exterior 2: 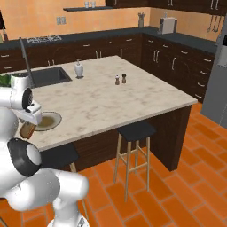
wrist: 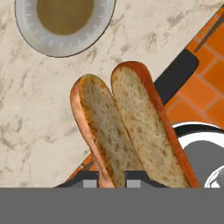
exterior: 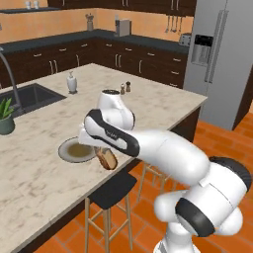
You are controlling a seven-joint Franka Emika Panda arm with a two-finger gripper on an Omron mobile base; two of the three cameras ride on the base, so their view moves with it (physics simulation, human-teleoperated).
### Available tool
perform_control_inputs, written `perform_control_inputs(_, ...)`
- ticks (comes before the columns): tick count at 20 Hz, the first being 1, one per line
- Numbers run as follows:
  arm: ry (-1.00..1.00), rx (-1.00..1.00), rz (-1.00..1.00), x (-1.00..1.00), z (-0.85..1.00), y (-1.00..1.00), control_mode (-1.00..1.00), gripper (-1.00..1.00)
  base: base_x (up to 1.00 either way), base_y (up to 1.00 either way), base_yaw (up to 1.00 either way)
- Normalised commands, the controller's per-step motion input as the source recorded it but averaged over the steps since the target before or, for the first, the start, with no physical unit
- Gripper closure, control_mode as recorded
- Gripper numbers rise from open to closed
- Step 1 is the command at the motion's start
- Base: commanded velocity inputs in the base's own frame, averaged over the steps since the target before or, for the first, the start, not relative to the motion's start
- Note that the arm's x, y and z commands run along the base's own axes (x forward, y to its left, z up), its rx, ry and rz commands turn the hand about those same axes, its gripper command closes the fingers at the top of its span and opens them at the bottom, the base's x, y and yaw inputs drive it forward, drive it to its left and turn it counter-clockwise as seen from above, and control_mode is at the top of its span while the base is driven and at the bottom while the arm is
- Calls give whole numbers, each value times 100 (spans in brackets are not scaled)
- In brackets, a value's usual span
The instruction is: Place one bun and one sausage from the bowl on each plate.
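The claw (wrist: pixel 111 177) is closed on a split bun (wrist: pixel 127 131), gripping it at one end. The bun's two halves lie side by side, cut faces toward the hand camera, crust brown along the edges.

In the left base view the bun (exterior: pixel 106 159) hangs under the hand at the near edge of the bench (exterior: pixel 148 94), just beside the grey plate (exterior: pixel 74 150). In the right base view the bun (exterior 2: pixel 28 130) sits at the bench's front edge, next to the same plate (exterior 2: pixel 48 120).

The grey plate (wrist: pixel 65 26) has an olive-brown centre. No food lies on it. It rests flat on the marbled bench top, near the front edge. From the hand view the bun's far tip is close to the plate rim but apart from it.

Other items on the bench: a white soap bottle (exterior: pixel 72 82) beside the sink (exterior: pixel 34 96), a pair of small shakers (exterior: pixel 125 88) toward the far side, and a potted plant (exterior: pixel 6 116) at the left edge. A dark-seated stool (exterior: pixel 111 190) stands below the bench edge.
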Motion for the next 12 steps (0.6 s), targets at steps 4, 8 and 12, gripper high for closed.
perform_control_inputs(4, 0, 0, 0, 100, 6, 64, -100, 100, 0, 0, 0)
perform_control_inputs(8, 0, -4, 0, 100, -31, 19, -100, 100, 0, 0, 0)
perform_control_inputs(12, 0, -9, -1, 100, -47, 16, -100, 100, 0, 0, 0)
